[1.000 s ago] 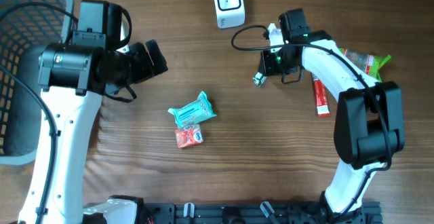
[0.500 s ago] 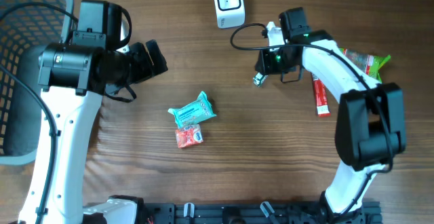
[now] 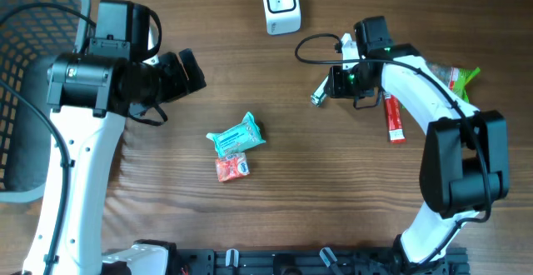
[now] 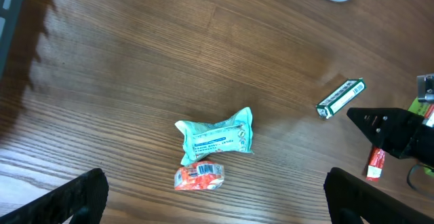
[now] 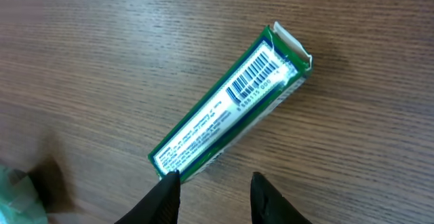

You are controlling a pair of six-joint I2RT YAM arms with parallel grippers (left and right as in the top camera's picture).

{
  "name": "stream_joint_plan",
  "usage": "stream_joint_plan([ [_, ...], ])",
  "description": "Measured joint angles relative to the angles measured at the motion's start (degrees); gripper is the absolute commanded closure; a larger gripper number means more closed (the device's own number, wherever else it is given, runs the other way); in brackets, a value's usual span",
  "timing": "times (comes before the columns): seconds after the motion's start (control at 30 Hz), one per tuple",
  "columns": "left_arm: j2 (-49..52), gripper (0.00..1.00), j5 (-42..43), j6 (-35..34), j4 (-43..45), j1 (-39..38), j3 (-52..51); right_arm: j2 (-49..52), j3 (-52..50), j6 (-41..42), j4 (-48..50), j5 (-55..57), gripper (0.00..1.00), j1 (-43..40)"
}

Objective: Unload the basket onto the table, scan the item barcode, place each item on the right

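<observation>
A small green-and-white box (image 3: 319, 97) lies flat on the wooden table, its barcode face up (image 5: 227, 108); it also shows in the left wrist view (image 4: 340, 98). My right gripper (image 3: 332, 87) sits just right of it, open, with nothing between its fingers (image 5: 213, 187); the left fingertip is at the box's near end. The white scanner (image 3: 281, 5) stands at the far edge, up and left of the box. My left gripper (image 4: 227, 200) hangs wide open and high over the table's left side, holding nothing.
A teal packet (image 3: 236, 135) and a red packet (image 3: 232, 167) lie mid-table. A red tube (image 3: 394, 118) and a green-and-red packet (image 3: 450, 77) lie by the right arm. A grey basket (image 3: 25, 25) fills the far left corner.
My right arm has drawn back to the right, away from the green box, which stays where it was on the table. The left arm has not moved.
</observation>
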Motion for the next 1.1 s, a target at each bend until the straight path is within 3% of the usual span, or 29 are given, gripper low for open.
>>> stream_joint_plan([
  [0.73,0.0,0.0,0.0,0.0,0.0,0.0,0.0,2.9,0.0,1.8,5.1,-3.5,0.63,2.0],
  [1.1,0.0,0.0,0.0,0.0,0.0,0.0,0.0,2.9,0.0,1.8,9.4,-3.6,0.68,3.3],
])
